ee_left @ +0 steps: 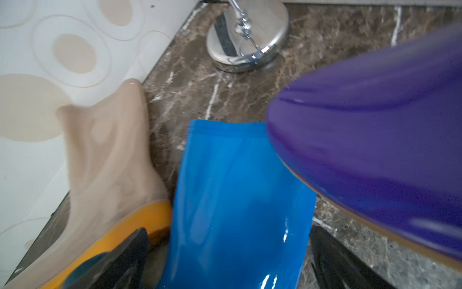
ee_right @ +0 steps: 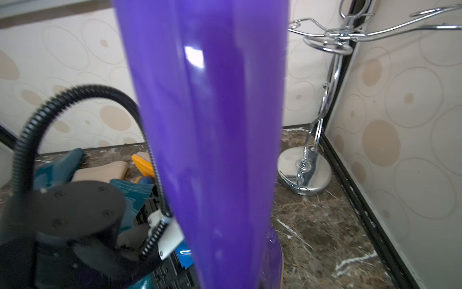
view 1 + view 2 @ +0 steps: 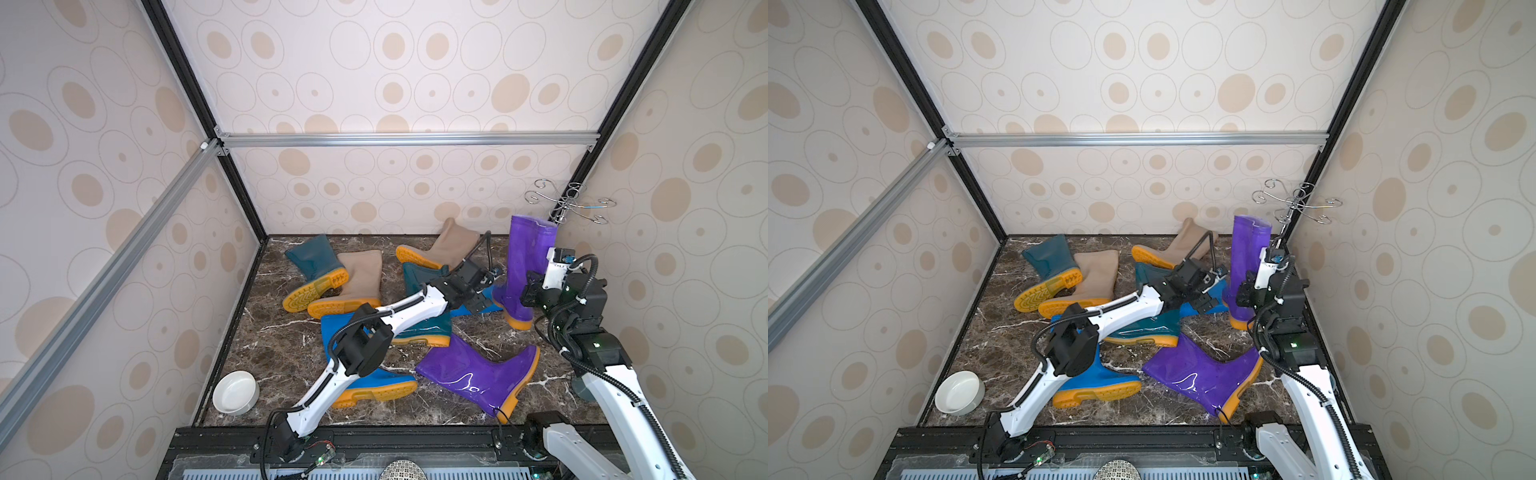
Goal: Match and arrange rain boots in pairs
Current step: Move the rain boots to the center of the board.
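Clearly, the coming move turns on the blue boot that lies flat on the desk, directly in front of the left tool. The long axis of its shaft runs straight away from the tool. The open top is at the far end, toward the chrome stand in the corner, and the foot end I cannot see. The tool is spread wide, with its black fingers one on each side of the shaft, so I judge it needs only to go lower and close across the width. The left arm is much nearer to this boot than the right arm. A beige boot lies just beside the shaft. On the other side the toe of the upright purple boot covers one corner, but whether it presses there I cannot tell. The right tool is pressed together against the back of this purple boot, though a real pinch I cannot confirm. The matching blue boot lies well apart, at the front of the desk.
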Available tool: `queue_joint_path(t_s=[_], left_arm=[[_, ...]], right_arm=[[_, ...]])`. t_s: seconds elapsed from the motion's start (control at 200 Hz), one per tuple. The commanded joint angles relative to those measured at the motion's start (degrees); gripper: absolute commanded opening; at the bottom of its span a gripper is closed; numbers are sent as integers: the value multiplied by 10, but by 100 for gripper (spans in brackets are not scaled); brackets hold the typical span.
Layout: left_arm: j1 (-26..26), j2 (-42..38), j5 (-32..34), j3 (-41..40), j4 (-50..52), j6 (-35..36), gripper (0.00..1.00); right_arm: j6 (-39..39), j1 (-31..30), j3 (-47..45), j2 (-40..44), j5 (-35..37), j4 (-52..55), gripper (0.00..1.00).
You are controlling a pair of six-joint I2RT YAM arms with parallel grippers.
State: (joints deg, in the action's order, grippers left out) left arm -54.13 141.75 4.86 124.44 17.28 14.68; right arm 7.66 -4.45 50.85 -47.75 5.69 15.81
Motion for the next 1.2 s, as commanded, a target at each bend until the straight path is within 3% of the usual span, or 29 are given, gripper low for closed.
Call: queue_joint_path(t_s=[0.0, 0.145, 0.29, 0.395, 0.555, 0.635, 0.95, 1.195], left_arm=[[-3, 21, 45, 23, 23, 62, 100], [-5, 57, 82, 22, 31, 67, 100], [-2, 85, 190, 21, 57, 52, 96], [11, 85, 216, 20, 86, 17, 78], [32, 53, 230, -23, 101, -16, 41], [43, 22, 231, -73, 83, -30, 32], [97, -73, 229, -246, 38, -38, 25], [131, -114, 222, -312, 23, -41, 25]], right_arm=[[-26, 12, 35, 7, 39, -25, 0], [-44, 17, 30, 1, 24, -39, 0], [-76, 23, 14, -12, -17, -69, 0], [-91, 27, -7, -27, -45, -107, 0], [-106, 28, -21, -55, -68, -159, 0], [-111, 28, -25, -70, -95, -185, 0], [-124, 27, -44, -136, -150, -276, 0], [-150, 28, -36, -219, -152, -373, 0]])
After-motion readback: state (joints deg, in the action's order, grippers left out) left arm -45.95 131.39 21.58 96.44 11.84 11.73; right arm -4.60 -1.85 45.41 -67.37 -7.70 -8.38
